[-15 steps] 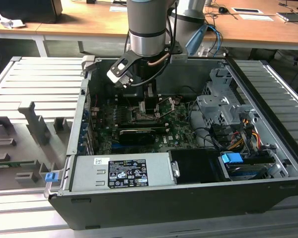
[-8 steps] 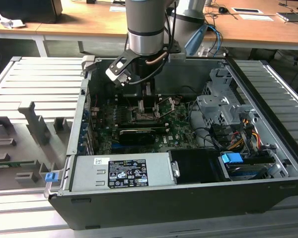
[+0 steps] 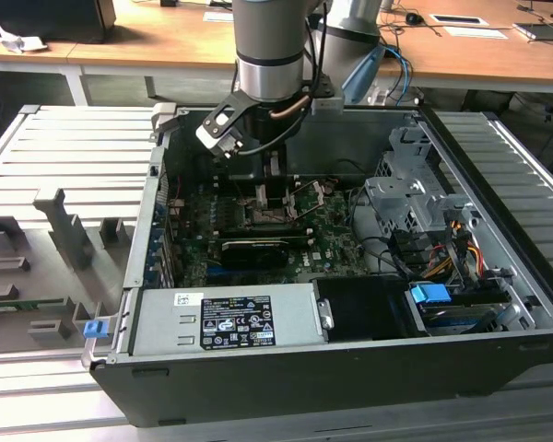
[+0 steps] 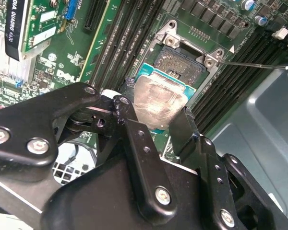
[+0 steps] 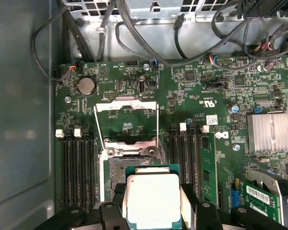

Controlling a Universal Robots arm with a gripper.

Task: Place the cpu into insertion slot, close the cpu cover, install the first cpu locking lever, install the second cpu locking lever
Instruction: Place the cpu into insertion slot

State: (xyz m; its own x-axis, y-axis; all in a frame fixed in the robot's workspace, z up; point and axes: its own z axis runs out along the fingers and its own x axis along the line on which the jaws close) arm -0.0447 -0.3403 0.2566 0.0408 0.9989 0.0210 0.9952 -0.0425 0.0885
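Exterior view: the gripper point(image 3: 271, 189) hangs at twelve o'clock from the graphics card point(image 3: 253, 250). Second wrist view — black fingers point(image 4: 182, 129) clamp the cpu point(image 4: 158, 103) by its edges, likely to hold its dull silvery lid level, partly over the dark square insertion slot point(image 4: 180, 60). First wrist view — the thin metal cpu cover point(image 5: 126, 104) stands open, baring the slot.

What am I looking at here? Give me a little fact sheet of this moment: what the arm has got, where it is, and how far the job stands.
Setting: open computer case with a green motherboard inside
Gripper: shut on the cpu
Cpu position: over the insertion slot, not seated; part of the slot's dark centre shows uncovered
Cpu cover: swung open, away from the slot
Locking levers: two thin rods, both unlatched
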